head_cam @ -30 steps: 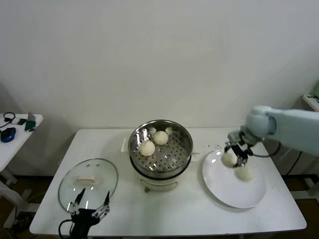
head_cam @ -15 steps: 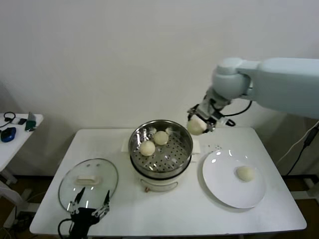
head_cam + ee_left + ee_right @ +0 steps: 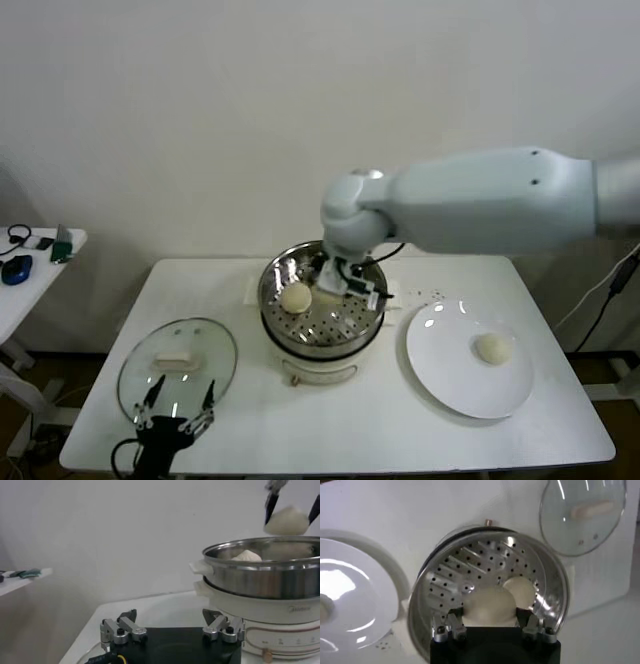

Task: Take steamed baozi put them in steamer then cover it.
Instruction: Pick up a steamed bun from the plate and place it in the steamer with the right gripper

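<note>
My right gripper (image 3: 345, 282) is shut on a steamed baozi (image 3: 490, 606) and holds it just above the steamer (image 3: 335, 322), inside its rim. The left wrist view shows that baozi (image 3: 286, 521) hanging above the steel pot (image 3: 265, 577). Another baozi (image 3: 295, 297) lies on the perforated tray, and one shows beside the held one in the right wrist view (image 3: 521, 587). One baozi (image 3: 491, 347) lies on the white plate (image 3: 450, 385). The glass cover (image 3: 177, 372) lies flat at the table's front left. My left gripper (image 3: 178, 425) is open and empty at its near edge.
The plate stands to the right of the steamer, close to it. A small side table (image 3: 30, 255) with dark items stands at the far left. A white wall is behind the table. Bare tabletop lies in front of the steamer.
My right gripper lifted a baozi off the plate, carried it up and leftward, and now holds it over the steamer. The left gripper stays by the cover.
</note>
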Robot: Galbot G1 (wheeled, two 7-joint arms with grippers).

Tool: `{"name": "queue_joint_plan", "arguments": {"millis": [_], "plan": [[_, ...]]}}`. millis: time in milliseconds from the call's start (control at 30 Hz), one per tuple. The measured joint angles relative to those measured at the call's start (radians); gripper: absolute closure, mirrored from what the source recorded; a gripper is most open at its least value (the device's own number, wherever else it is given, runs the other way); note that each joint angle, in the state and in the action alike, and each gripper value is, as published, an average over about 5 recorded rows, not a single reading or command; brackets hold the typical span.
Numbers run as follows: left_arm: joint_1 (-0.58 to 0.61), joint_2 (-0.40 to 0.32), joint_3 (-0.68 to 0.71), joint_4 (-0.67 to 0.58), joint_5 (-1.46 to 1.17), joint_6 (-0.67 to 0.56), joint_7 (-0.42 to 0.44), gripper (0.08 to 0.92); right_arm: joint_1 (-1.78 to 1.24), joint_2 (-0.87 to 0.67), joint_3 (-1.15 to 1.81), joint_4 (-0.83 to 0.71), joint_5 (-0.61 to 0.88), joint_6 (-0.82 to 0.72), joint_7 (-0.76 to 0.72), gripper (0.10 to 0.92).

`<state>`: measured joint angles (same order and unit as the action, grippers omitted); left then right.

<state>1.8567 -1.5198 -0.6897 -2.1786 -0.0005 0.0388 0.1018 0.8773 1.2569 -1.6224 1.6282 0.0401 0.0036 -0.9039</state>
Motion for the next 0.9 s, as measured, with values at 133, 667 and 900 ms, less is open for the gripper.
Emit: {"name": "queue_joint_plan", "arguments": {"millis": [133,667,900], "plan": [[0.000,-0.002,-0.001,0.001,-0.002,-0.001,0.000,0.177,-0.041,0.020,-0.005,-0.013,-0.030,0.007,0.006,0.321],[0.004,-0.004,0.001,0.004,-0.006,-0.006,-0.001,0.177,-0.115,0.034,-0.029,-0.028,-0.083,0.011,0.021,0.317],[0.003,-0.002,0.003,0.002,-0.006,-0.007,-0.001,0.177,-0.110,0.023,-0.030,-0.040,-0.072,0.022,0.030,0.214]]}}
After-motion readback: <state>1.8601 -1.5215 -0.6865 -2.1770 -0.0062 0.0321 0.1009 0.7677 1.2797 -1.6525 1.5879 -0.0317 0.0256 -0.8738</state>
